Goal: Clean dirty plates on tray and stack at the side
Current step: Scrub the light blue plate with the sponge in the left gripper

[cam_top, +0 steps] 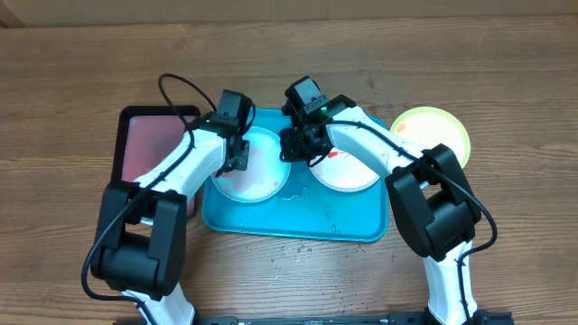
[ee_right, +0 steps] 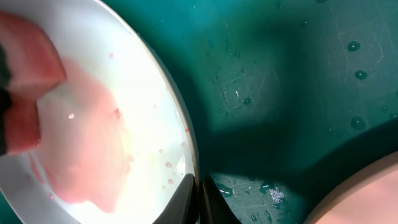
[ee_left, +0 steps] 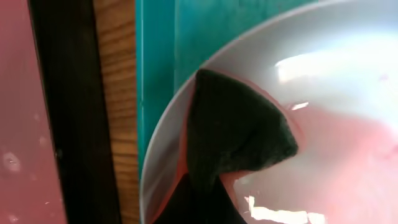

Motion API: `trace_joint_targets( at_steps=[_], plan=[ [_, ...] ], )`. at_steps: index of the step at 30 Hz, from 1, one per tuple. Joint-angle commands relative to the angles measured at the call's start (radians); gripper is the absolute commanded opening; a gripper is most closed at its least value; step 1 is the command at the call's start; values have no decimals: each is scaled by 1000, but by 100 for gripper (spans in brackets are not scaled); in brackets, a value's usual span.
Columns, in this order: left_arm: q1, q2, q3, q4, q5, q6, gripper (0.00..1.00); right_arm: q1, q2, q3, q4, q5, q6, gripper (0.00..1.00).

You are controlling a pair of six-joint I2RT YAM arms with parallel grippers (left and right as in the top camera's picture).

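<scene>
Water tinted pink films the glossy light blue plate (cam_top: 266, 181) in the left half of the teal tray (cam_top: 298, 221). The left claw (cam_top: 237, 155) clamps a coarse dark green sponge (ee_left: 233, 137) on the plate's rim, its fingers mostly cut off. The right claw (ee_right: 198, 202) is narrow, tips pinched on the opposite rim. The white plate (cam_top: 352, 176) is half hidden under that arm. The green-rimmed plate (cam_top: 442, 126) sits on the wooden bench (cam_top: 90, 72).

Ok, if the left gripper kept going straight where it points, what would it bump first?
Probably the round light blue plastic plate: the dark green sponge held by the left gripper looks pressed onto its pink-smeared inside, near the rim.
</scene>
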Motion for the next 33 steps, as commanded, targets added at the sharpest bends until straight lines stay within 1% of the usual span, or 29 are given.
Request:
trace_joint_targets(
  at_steps=[1, 4, 6, 8, 11, 17, 22, 28, 30, 33],
  plan=[
    [5, 17, 49, 9, 154, -36, 4, 3, 8, 6, 1, 9, 5, 5],
    [4, 16, 73, 8, 368, 21, 4, 3, 8, 6, 1, 9, 5, 5],
    [3, 16, 73, 8, 483, 27, 4, 3, 8, 6, 1, 9, 5, 5],
    [3, 16, 69, -1, 536, 19, 4, 3, 8, 6, 1, 9, 5, 5],
    [3, 21, 66, -15, 533, -15, 4, 3, 8, 6, 1, 9, 5, 5],
    [4, 29, 26, -9, 401, -33, 4, 3, 8, 6, 1, 9, 5, 5],
    [4, 32, 24, -89, 290, -32, 4, 3, 8, 6, 1, 9, 5, 5],
    [5, 32, 25, -233, 243, 2, 4, 3, 8, 6, 0, 9, 5, 5],
    [5, 32, 25, -264, 177, -4, 4, 3, 8, 6, 1, 9, 5, 5],
    [5, 32, 25, -268, 72, -60, 4, 3, 8, 6, 1, 9, 5, 5]
  ],
)
